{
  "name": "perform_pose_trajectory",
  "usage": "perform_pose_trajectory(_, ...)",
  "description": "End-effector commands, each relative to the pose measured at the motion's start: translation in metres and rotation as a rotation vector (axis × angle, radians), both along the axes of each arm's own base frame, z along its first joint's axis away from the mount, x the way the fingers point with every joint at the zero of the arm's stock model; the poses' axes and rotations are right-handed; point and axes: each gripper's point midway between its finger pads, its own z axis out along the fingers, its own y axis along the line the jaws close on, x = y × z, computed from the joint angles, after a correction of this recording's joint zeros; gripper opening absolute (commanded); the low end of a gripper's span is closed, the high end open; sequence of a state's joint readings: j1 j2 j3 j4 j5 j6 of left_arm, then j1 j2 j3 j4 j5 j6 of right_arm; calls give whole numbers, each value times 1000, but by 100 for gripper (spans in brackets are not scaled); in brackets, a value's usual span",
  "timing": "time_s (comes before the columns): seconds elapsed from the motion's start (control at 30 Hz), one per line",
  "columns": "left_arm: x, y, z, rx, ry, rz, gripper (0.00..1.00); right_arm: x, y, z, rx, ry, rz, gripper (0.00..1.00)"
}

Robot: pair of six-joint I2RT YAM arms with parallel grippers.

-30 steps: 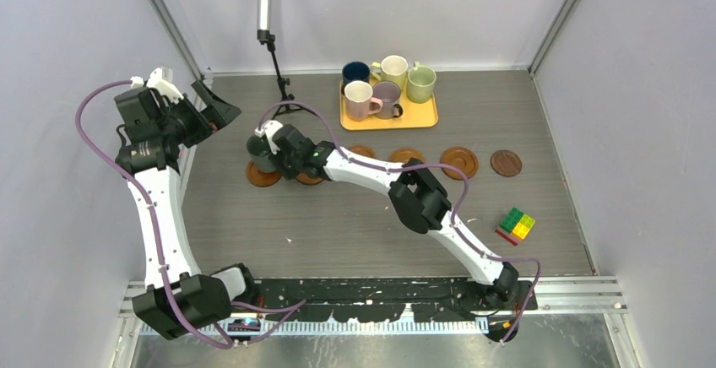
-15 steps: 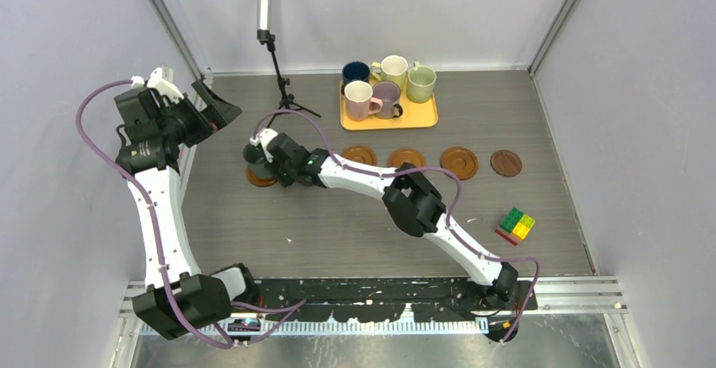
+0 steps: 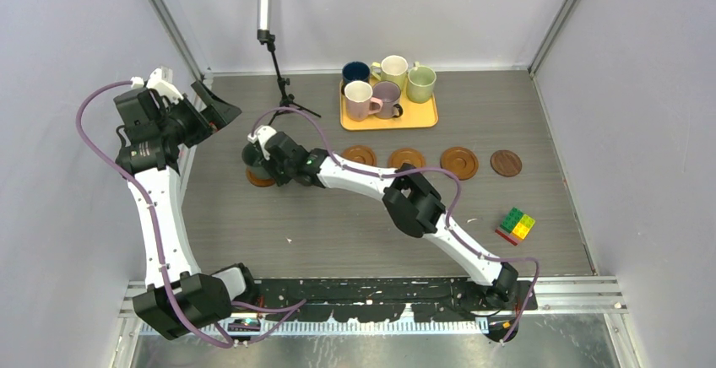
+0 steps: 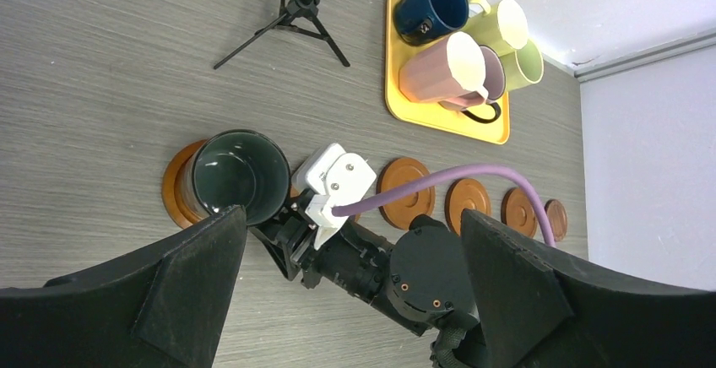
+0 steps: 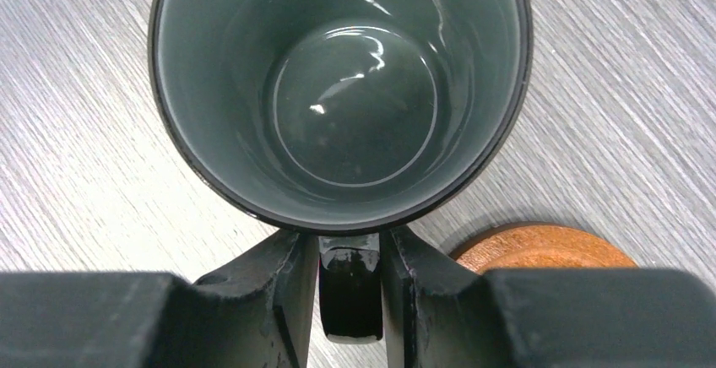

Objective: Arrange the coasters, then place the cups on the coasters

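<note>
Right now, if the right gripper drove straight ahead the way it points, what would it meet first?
The dark green cup: its handle sits between the right gripper's fingers, so the cup's wall comes first, almost at once.

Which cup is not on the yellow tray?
The dark green cup, standing on the leftmost coaster; the other five cups crowd together on the tray.

Your right arm (image 3: 363,170) stretched long toward 10 o'clock, right gripper (image 5: 349,250) low, jaws narrow, grip unclear. Your left arm (image 3: 160,208) stood raised at 9 o'clock, left gripper (image 4: 353,216) spread wide.
</note>
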State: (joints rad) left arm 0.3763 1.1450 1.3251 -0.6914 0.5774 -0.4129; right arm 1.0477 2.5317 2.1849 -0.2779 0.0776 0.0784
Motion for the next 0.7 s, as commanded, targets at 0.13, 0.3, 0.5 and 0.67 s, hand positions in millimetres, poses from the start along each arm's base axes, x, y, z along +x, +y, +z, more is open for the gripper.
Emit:
perform_pose_trajectory(0.13, -1, 1, 13, 4, -57, -5, 100, -8, 23, 48, 112, -52, 19, 37)
perform_pose_trajectory(0.3, 0, 0, 13, -1, -59, -8, 100, -11, 19, 48, 110, -36, 12, 39)
perform_pose_trajectory(0.5, 0, -1, 14, -10, -59, -13, 100, -15, 15, 57, 118, -21, 6, 58)
perform_pose_trajectory(0.67, -2, -1, 14, 6, -45, -31, 100, -23, 3, 81, 112, -15, 21, 69)
